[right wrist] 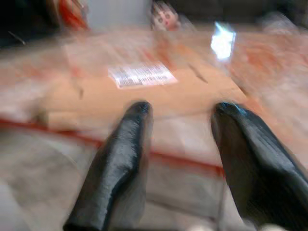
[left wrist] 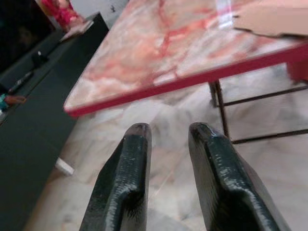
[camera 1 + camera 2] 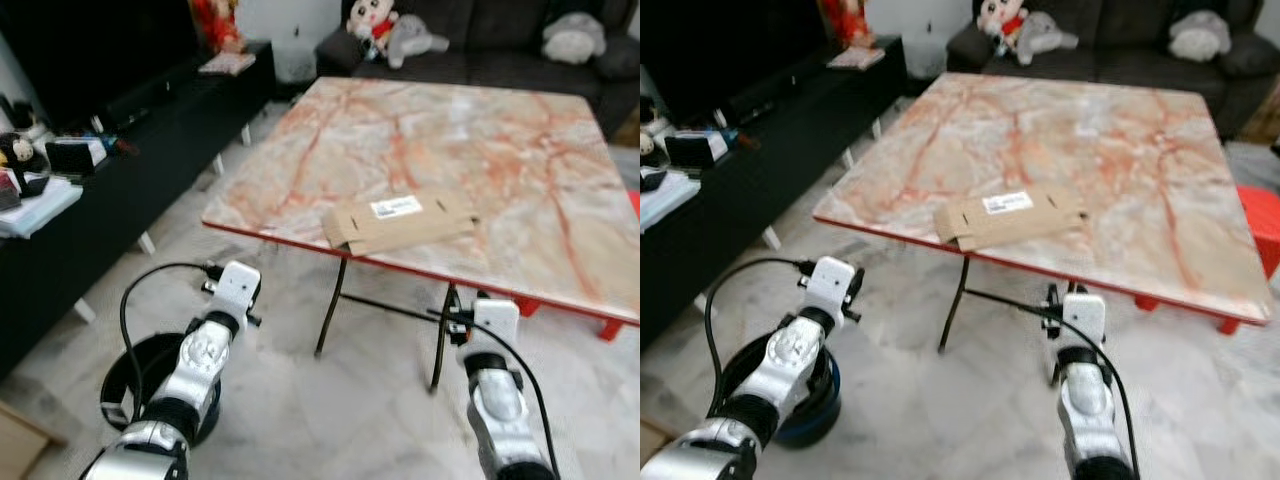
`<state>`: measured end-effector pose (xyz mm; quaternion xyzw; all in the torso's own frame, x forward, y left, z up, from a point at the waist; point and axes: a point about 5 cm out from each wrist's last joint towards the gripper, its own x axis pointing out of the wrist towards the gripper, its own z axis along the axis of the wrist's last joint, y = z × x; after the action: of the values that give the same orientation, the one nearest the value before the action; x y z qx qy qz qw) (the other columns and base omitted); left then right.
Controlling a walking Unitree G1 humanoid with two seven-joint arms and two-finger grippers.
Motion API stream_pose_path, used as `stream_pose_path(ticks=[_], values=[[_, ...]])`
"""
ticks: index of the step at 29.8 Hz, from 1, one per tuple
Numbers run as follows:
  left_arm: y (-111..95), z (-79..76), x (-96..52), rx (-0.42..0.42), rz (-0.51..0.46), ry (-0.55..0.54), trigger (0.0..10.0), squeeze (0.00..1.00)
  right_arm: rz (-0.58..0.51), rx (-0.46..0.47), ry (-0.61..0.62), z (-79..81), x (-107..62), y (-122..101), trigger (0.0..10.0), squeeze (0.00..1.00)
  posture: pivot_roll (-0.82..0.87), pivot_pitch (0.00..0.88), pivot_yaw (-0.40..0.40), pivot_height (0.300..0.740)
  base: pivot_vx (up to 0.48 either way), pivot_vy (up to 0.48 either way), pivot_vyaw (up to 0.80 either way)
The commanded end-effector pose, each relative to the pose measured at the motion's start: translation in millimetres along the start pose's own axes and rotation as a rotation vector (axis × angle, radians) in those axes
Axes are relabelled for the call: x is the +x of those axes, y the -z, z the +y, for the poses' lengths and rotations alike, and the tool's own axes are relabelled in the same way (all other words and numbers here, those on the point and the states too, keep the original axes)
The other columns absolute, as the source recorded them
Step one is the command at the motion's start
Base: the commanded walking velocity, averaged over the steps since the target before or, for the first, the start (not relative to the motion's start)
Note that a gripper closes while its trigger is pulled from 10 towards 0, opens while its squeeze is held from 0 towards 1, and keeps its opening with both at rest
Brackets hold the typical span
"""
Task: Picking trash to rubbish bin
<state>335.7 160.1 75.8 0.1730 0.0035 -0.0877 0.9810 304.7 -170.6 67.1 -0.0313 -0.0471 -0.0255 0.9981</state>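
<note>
A flattened brown cardboard box (image 3: 400, 222) with a white label lies near the front edge of the marble table (image 3: 450, 130). In the right wrist view the cardboard (image 1: 144, 91) lies just ahead of and above my right gripper (image 1: 183, 110), which is open and holds nothing. My left gripper (image 2: 168, 132) is open too, in front of the table's red rim (image 2: 159, 89) and to the left of the cardboard (image 2: 274, 17). A round black bin (image 3: 150, 385) stands on the floor under my left arm (image 3: 205, 350).
Black metal table legs (image 3: 335, 305) stand between my two arms. A long black console (image 3: 130, 150) with small items runs along the left. A dark sofa (image 3: 500, 50) with plush toys is behind the table. Pale tiled floor (image 3: 330, 420) lies in front.
</note>
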Motion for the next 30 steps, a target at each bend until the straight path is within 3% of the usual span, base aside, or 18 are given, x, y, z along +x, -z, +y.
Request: stream_pose_path(ticks=[1, 7, 18, 22, 30], values=[[-20, -4.7, 8.5, -0.005, -0.083, 0.012, 10.0, 0.0, -0.02, -0.01, 0.021, -9.7, 2.0, -6, 10.0, 0.0, 0.15, 0.027, 0.036, 0.74, 0.424, 0.0, -0.8], [-28, -9.3, 10.1, -0.004, -0.121, 0.03, 10.0, 0.0, -0.063, -0.003, 0.021, -6.9, 5.2, -17, 10.0, 0.0, 0.15, 0.026, 0.035, 0.74, 0.424, 0.0, -0.08], [-45, -34.1, 9.4, -0.005, -0.212, 0.177, 10.0, 0.0, -0.064, 0.027, 0.02, 2.7, 3.7, -21, 10.0, 0.0, 0.15, 0.012, 0.033, 0.74, 0.412, 0.0, 0.0], [-45, -39.7, 7.2, -0.014, -0.222, 0.219, 10.0, 0.0, -0.063, 0.032, 0.017, 5.3, 3.9, -23, 10.0, 0.0, 0.15, 0.006, 0.034, 0.74, 0.0, 0.0, 0.0], [-37, -45.0, 5.9, -0.003, -0.156, 0.301, 10.0, 0.0, -0.056, 0.036, 0.017, 6.5, 3.0, -23, 10.0, 0.0, 0.15, 0.0, 0.033, 0.74, 0.0, 0.0, 0.0]])
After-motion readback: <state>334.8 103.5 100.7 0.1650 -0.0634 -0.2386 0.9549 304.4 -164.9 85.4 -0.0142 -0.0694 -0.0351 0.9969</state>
